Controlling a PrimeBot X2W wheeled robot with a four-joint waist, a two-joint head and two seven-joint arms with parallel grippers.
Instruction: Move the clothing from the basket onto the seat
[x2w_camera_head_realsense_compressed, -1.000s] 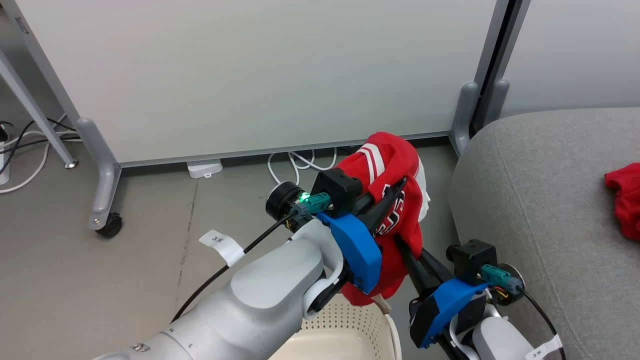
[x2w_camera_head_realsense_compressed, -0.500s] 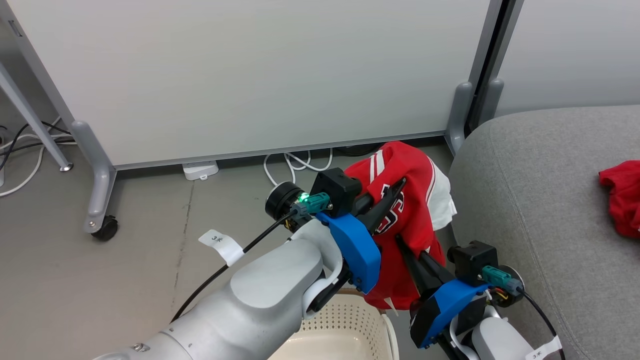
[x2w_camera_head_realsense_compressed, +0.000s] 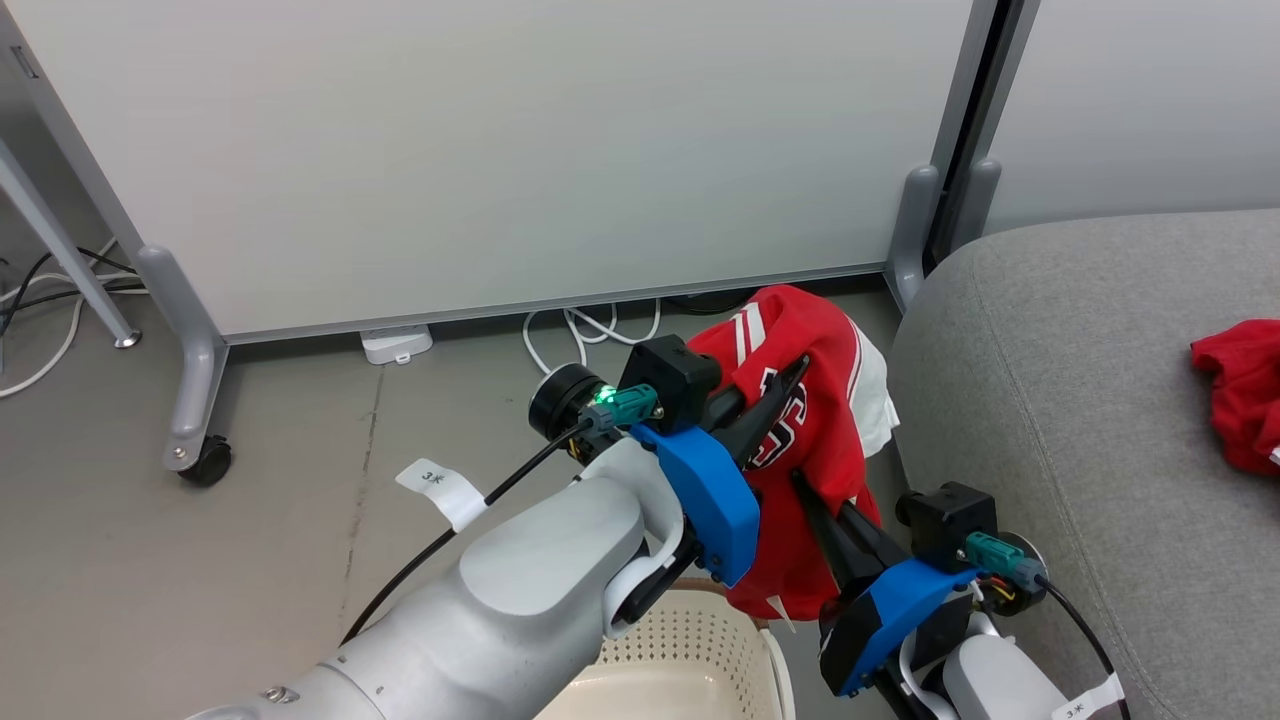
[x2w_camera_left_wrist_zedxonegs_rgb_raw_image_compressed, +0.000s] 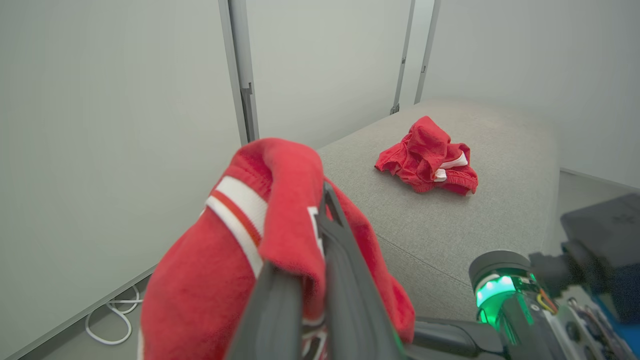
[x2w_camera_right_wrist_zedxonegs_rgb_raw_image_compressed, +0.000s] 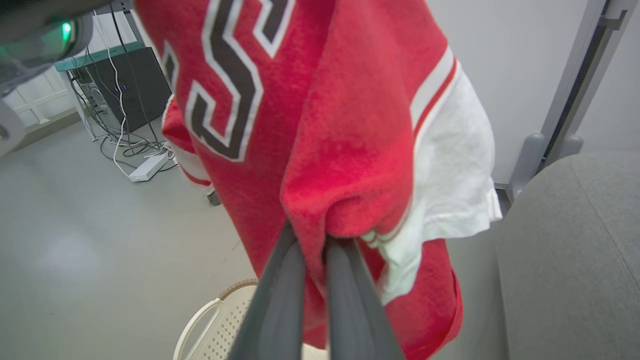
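Note:
The red jersey (x2w_camera_head_realsense_compressed: 815, 420) with white trim and dark lettering hangs in the air between both grippers, above the cream perforated basket (x2w_camera_head_realsense_compressed: 700, 640). My left gripper (x2w_camera_head_realsense_compressed: 778, 400) is shut on its upper fold (x2w_camera_left_wrist_zedxonegs_rgb_raw_image_compressed: 280, 200). From below, my right gripper (x2w_camera_head_realsense_compressed: 808, 492) is shut on a lower fold (x2w_camera_right_wrist_zedxonegs_rgb_raw_image_compressed: 350, 125), fingers (x2w_camera_right_wrist_zedxonegs_rgb_raw_image_compressed: 290, 260) pinching the cloth. To the right stands the grey seat (x2w_camera_head_realsense_compressed: 1080, 400), with the red-and-white shirt (x2w_camera_head_realsense_compressed: 1240, 390) crumpled on it (x2w_camera_left_wrist_zedxonegs_rgb_raw_image_compressed: 430, 157). The basket's rim (x2w_camera_right_wrist_zedxonegs_rgb_raw_image_compressed: 215, 315) shows below the jersey.
A white partition panel on grey feet with a castor (x2w_camera_head_realsense_compressed: 205, 465) runs behind. A power strip (x2w_camera_head_realsense_compressed: 397, 343) and white cables (x2w_camera_head_realsense_compressed: 590, 330) lie on the floor at its base. A dark cabinet (x2w_camera_right_wrist_zedxonegs_rgb_raw_image_compressed: 135, 85) with more cables stands further off.
The head camera has turned a little toward the couch, so the scene has slid left. The jersey has swung right, its white part now showing by the couch edge. Both grippers keep their hold.

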